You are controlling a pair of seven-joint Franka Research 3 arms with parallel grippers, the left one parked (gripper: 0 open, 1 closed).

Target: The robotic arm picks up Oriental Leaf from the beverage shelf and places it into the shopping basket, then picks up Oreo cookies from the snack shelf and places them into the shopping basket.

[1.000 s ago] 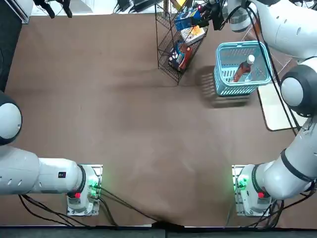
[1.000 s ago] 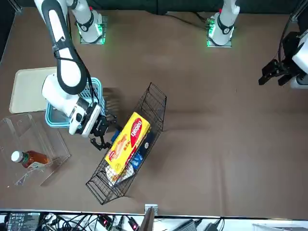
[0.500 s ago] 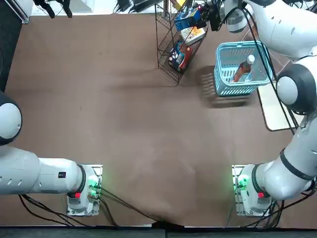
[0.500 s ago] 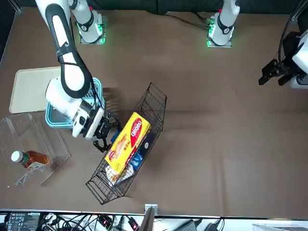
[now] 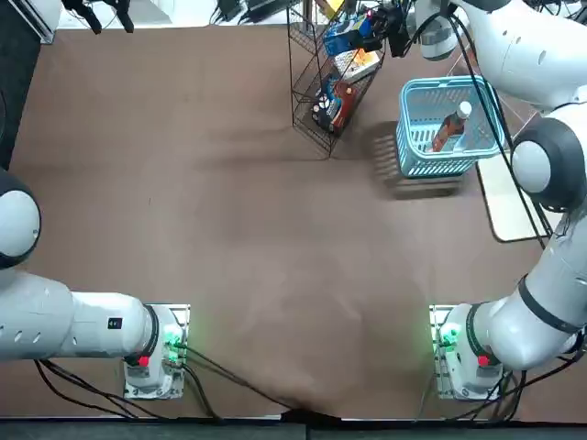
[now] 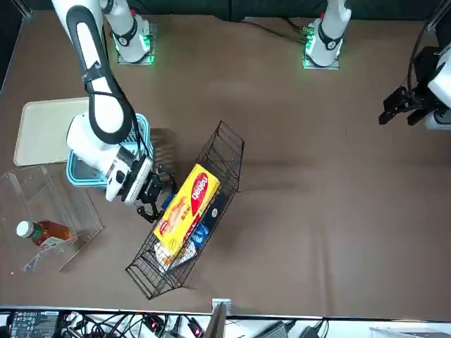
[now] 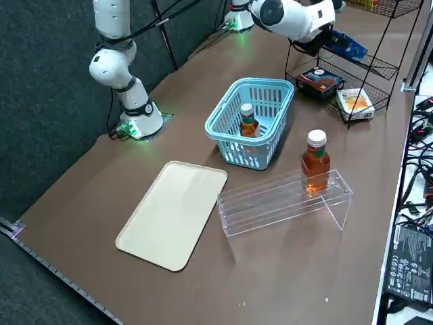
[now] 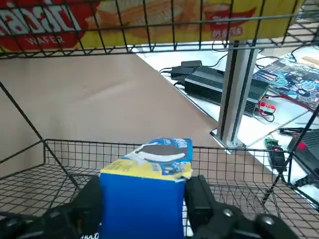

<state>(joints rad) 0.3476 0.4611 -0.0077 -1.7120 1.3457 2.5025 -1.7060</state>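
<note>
Black right gripper closed on blue pack, one finger each side; pack in wire rack, tier below yellow box; better draw out level, free of wires, then lower into basket beside tea bottle, softly.

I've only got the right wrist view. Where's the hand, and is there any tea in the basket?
Observer: The right hand is at the black wire rack, gripping the blue pack. A bottle of tea is inside the light blue basket; the right side view shows its white cap up.
Operator: Any more tea outside the basket?
Observer: Yes, the right side view shows one other bottle, upright on the clear acrylic rack, beside the basket.
</note>
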